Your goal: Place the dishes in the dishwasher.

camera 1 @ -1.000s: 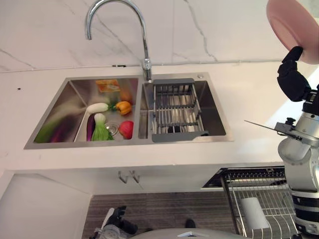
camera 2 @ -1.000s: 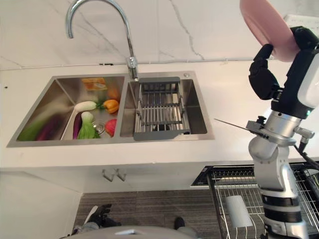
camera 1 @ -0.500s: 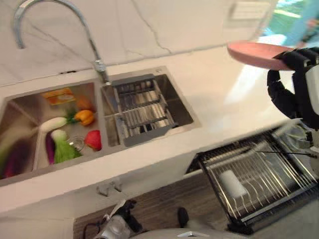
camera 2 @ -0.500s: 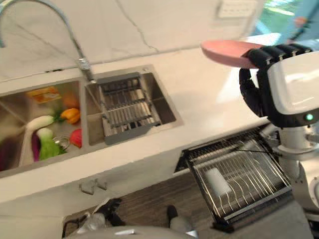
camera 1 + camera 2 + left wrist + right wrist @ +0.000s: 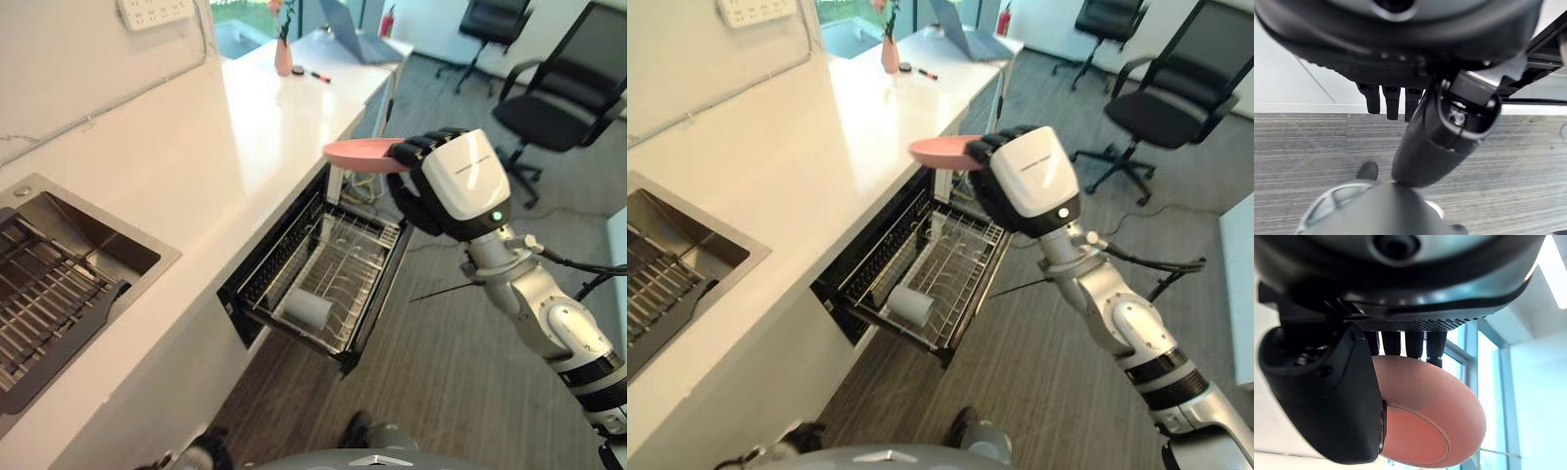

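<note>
Over open dishwasher rack [image 5: 328, 284], hand-gripped [image 5: 446, 186] pink plate [image 5: 358, 154].

Right hand [image 5: 1024, 186] grips pink plate [image 5: 939, 150] above dishwasher rack [image 5: 921, 274].

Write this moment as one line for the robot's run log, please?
right hand: shut on pink plate | plate: level, above open dishwasher rack | rack: one white cup | left hand: idle, holds nothing

The pink plate [image 5: 361, 154] looks smooth and matt, like plastic or glazed ceramic. The right hand [image 5: 446, 186] has matt black plastic fingers and a glossy white shell. The dishwasher rack [image 5: 333, 269] is shiny metal wire. The countertop [image 5: 176, 147] is polished and glossy; the sink [image 5: 59, 264] is brushed steel.
</note>
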### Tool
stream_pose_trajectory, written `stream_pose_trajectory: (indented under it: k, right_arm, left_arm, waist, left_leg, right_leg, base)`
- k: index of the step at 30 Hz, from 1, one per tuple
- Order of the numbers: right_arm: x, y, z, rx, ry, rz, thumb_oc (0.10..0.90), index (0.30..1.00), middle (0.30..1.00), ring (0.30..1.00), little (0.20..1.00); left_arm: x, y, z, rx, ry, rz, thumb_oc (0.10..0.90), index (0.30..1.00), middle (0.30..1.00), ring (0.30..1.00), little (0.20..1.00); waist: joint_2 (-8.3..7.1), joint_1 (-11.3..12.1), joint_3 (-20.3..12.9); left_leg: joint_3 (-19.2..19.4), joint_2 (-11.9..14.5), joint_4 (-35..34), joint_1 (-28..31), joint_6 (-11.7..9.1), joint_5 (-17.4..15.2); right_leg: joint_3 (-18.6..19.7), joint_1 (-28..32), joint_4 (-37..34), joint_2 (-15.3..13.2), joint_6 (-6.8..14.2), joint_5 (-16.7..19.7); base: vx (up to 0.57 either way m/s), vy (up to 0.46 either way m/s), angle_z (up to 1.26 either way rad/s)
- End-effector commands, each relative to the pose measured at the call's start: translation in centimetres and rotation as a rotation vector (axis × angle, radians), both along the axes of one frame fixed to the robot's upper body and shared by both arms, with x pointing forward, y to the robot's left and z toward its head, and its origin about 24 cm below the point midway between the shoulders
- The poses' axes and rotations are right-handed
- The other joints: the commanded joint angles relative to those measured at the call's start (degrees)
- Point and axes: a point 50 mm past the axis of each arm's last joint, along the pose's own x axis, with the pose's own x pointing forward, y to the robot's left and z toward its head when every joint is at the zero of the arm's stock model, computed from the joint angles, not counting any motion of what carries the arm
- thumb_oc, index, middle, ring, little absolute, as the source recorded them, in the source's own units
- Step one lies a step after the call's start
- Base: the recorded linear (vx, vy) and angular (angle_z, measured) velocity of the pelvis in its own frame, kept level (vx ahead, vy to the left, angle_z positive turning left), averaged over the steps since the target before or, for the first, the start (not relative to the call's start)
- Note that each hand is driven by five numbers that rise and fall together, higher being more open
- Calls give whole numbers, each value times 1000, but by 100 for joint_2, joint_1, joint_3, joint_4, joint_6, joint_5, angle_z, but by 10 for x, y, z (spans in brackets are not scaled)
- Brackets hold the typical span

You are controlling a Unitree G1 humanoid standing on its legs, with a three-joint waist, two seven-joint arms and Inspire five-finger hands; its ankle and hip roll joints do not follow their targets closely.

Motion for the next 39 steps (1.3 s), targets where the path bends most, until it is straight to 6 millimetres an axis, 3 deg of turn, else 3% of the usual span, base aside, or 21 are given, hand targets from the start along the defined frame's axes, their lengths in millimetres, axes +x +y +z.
stream_pose_trajectory:
  k: [1, 4, 8, 13, 25, 33, 35, 39]
  right_arm:
    - [-4, 6, 53, 62, -229, 57, 400, 300, 300, 300, 300]
    - [0, 8, 36, 50, -140, 69, 400, 300, 300, 300, 300]
    - [1, 11, 28, 8, -91, 84, 400, 300, 300, 300, 300]
    - [-14, -8, 8, -51, -24, 26, 400, 300, 300, 300, 300]
    - [-24, -27, -32, -52, 109, -76, 400, 300, 300, 300, 300]
    - [-10, -23, -66, -52, 250, -104, 400, 300, 300, 300, 300]
    - [-4, -24, -75, -55, 289, -126, 400, 300, 300, 300, 300]
    - [2, -25, -84, -56, 320, -148, 400, 300, 300, 300, 300]
  left_arm:
    - [16, -10, 5, -35, -81, -33, 800, 900, 900, 900, 900]
    - [22, -18, 6, -78, -127, 28, 800, 900, 900, 900, 900]
    - [19, -29, 3, -114, -120, 55, 800, 900, 900, 900, 900]
    - [20, -36, 2, -120, -112, 49, 800, 900, 900, 900, 900]
    - [7, -33, -1, -129, -115, 113, 800, 900, 900, 900, 900]
    - [2, -28, -1, -122, -115, 145, 800, 900, 900, 900, 900]
    - [-12, -22, -6, -76, -52, 178, 800, 900, 900, 900, 900]
    - [-22, -23, -10, -71, -10, 215, 800, 900, 900, 900, 900]
  waist:
    - [-285, 118, -193]
    - [-232, 235, -293]
    - [-139, 278, -306]
    - [-58, 394, -275]
    - [-25, 572, -257]
    - [-29, 767, -205]
    - [-31, 879, -206]
    - [-31, 947, -200]
  left_leg:
    - [-83, -147, 438, 10, 495, -647]
    - [-284, 37, 508, -34, 288, -502]
    - [-497, 92, 406, -79, 155, -339]
    - [-819, 114, 180, -137, 43, -175]
    - [-1089, 32, -110, -162, -14, -28]
    - [-1229, -62, -158, -248, 1, -9]
    - [-1302, -109, -213, -304, 4, 19]
    - [-1400, -155, -307, -342, 10, 60]
  right_leg:
    - [427, 973, -1228, -384, 882, 348]
    - [12, 1369, -1730, -172, 782, 209]
    - [-234, 1626, -2022, -29, 714, 142]
    - [-576, 1760, -2063, 57, 642, 34]
    - [-881, 1881, -2083, 83, 597, -24]
    - [-1063, 1893, -2093, 11, 623, 20]
    - [-1133, 1878, -2120, -17, 627, 41]
    - [-1208, 1883, -2159, -28, 629, 59]
  base:
    - [38, -161, 46]
    - [89, -238, 11]
    - [49, -123, 26]
    - [35, -52, 39]
    - [27, -5, 24]
    - [18, 20, 8]
    - [29, 38, 19]
    - [19, 17, 19]
